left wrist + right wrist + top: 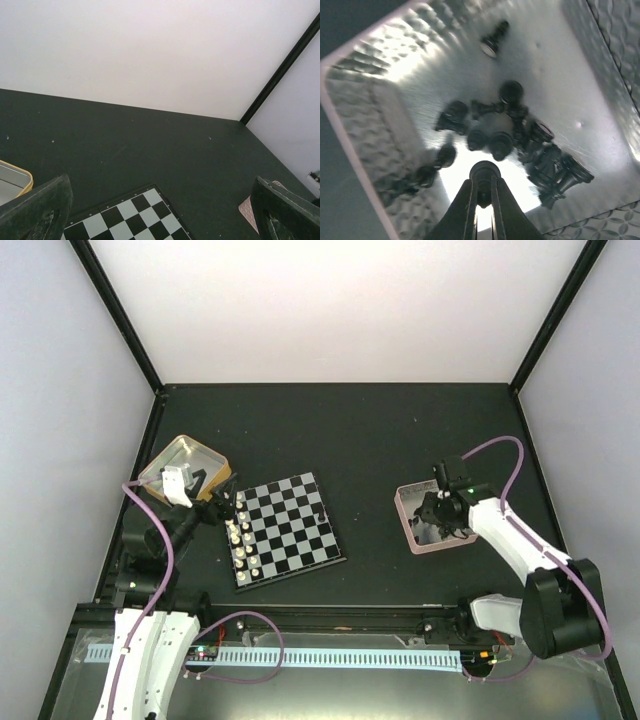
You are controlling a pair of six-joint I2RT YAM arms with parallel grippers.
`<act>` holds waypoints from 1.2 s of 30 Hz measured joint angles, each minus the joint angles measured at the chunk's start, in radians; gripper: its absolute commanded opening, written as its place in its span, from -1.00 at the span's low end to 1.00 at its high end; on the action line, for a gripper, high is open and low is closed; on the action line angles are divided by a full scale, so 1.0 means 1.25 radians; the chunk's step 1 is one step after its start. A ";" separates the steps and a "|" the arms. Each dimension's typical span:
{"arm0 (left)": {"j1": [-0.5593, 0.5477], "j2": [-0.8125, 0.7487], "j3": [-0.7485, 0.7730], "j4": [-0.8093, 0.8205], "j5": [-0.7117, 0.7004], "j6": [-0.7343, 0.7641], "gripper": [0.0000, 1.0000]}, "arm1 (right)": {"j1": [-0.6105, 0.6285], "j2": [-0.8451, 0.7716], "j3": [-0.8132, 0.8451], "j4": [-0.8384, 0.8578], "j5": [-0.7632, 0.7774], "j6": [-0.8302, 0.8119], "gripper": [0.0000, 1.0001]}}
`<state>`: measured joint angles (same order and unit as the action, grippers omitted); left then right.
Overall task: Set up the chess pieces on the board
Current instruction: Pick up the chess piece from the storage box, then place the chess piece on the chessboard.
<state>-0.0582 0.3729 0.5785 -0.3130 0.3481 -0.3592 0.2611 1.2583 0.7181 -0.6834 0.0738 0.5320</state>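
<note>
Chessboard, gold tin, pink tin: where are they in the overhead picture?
chessboard (300, 525), top view, bare middle squares.
gold tin (206, 450), top view, far rim.
pink tin (405, 521), top view, left wall.

Left tool spread wide, board corner between its fingers, gold tin rim left, dark table

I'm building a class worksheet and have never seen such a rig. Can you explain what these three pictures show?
Two robot arms are bolted at the near edge of a table. The overhead picture shows both: the left gripper by the chessboard, the right gripper inside a pink-rimmed tin. A gold tin lies beside the board, and white pieces line one edge. The other two come from wrist cameras. The left one shows its fingers open and empty; the right one shows the gripper pinching a black piece above others lying in the tin.
</note>
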 measured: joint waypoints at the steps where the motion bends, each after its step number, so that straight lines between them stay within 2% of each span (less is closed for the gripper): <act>1: 0.000 0.000 0.000 0.000 0.000 0.000 0.98 | 0.000 -0.013 0.013 -0.007 -0.009 -0.002 -0.96; 6: 0.000 0.000 0.000 0.000 0.000 0.000 0.98 | 0.001 -0.066 0.074 -0.012 -0.097 -0.015 -0.96; 10: 0.000 0.000 0.000 0.000 0.000 0.000 0.98 | 0.023 -0.057 0.116 -0.001 -0.186 -0.021 -0.96; 16: 0.000 -0.008 0.000 0.000 -0.001 0.000 0.98 | 0.088 0.033 0.161 0.051 -0.330 -0.020 -0.96; 22: 0.000 -0.011 0.000 0.000 -0.004 0.000 0.98 | 0.203 0.178 0.257 0.089 -0.395 -0.013 -0.95; 29: 0.000 -0.011 0.000 0.000 -0.005 0.000 0.98 | 0.273 0.302 0.356 0.096 -0.388 0.001 -0.95; 36: 0.000 -0.011 0.000 0.000 -0.005 0.000 0.98 | 0.353 0.330 0.388 0.032 -0.257 -0.011 -0.95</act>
<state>-0.0582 0.3592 0.5785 -0.3130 0.3412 -0.3588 0.7029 1.6707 1.2026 -0.6430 -0.2470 0.5186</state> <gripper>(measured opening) 0.989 0.056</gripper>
